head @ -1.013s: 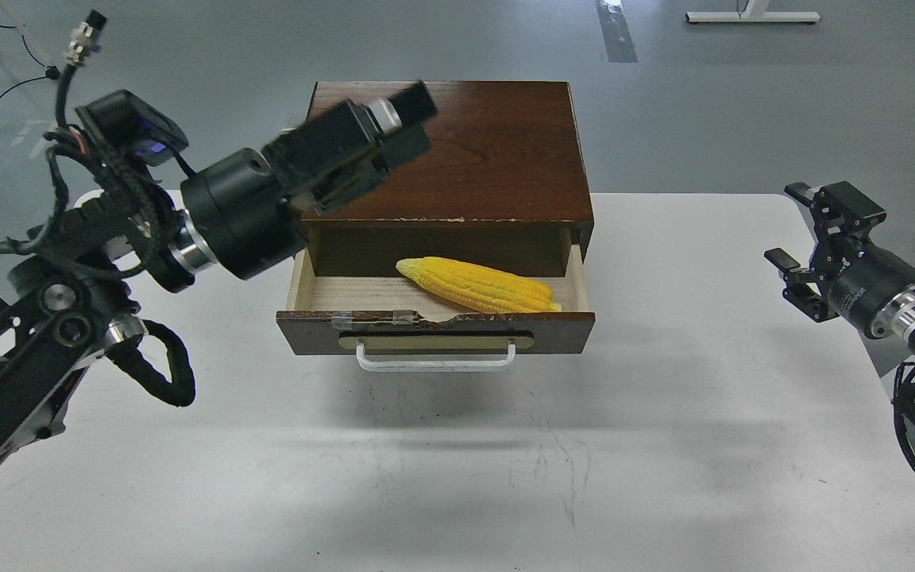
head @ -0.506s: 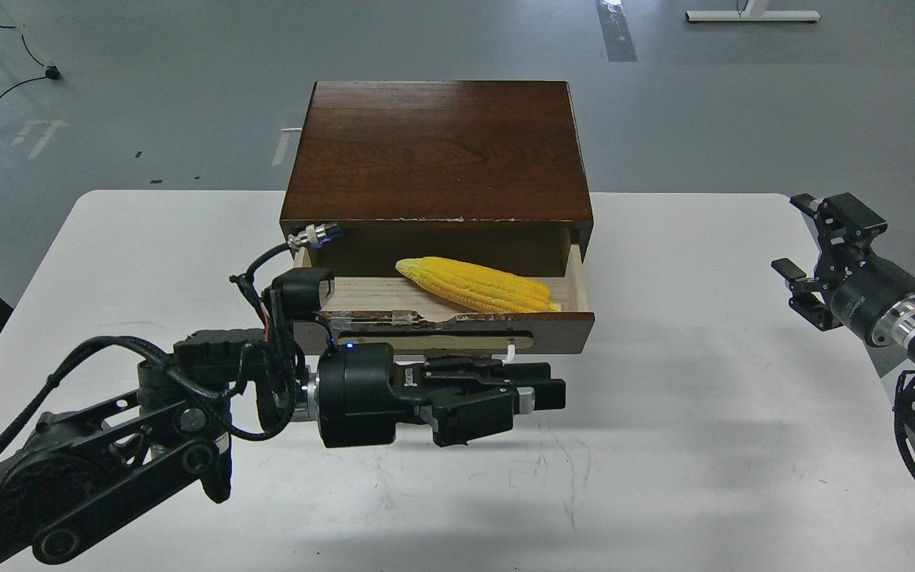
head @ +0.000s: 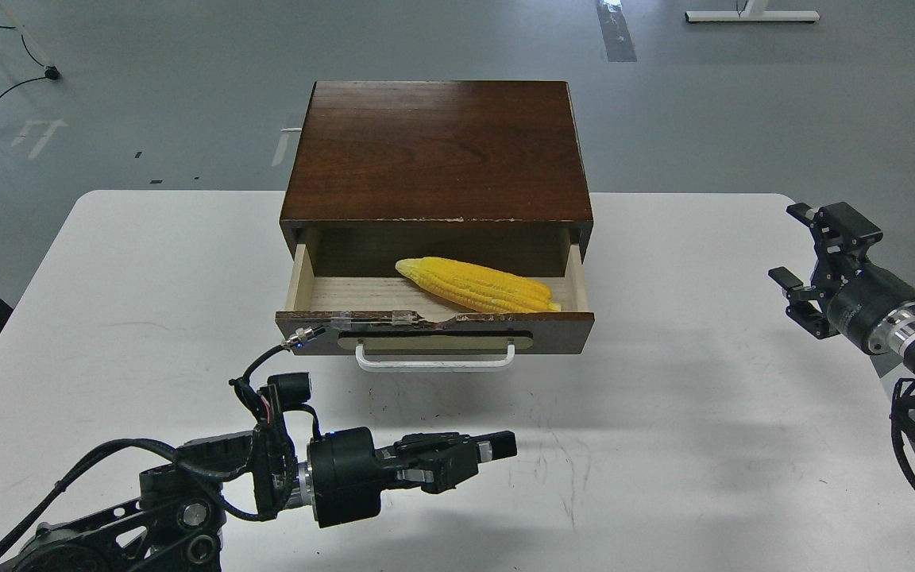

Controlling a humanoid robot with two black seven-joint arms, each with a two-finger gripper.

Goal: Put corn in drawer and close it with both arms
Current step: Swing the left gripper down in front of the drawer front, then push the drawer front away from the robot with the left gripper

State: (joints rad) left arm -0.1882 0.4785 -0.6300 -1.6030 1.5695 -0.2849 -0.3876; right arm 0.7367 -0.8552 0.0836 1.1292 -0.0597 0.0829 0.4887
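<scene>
One bumpy yellow corn (head: 477,286) lies in the pale-wood drawer (head: 434,327); left tool (head: 497,446) narrow, right tool (head: 799,258) wide.

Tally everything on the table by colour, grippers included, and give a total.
Yellow: 1, the corn
Brown: 1, the drawer with its cabinet
Black: 2, the left gripper and right gripper
Total: 4
</scene>
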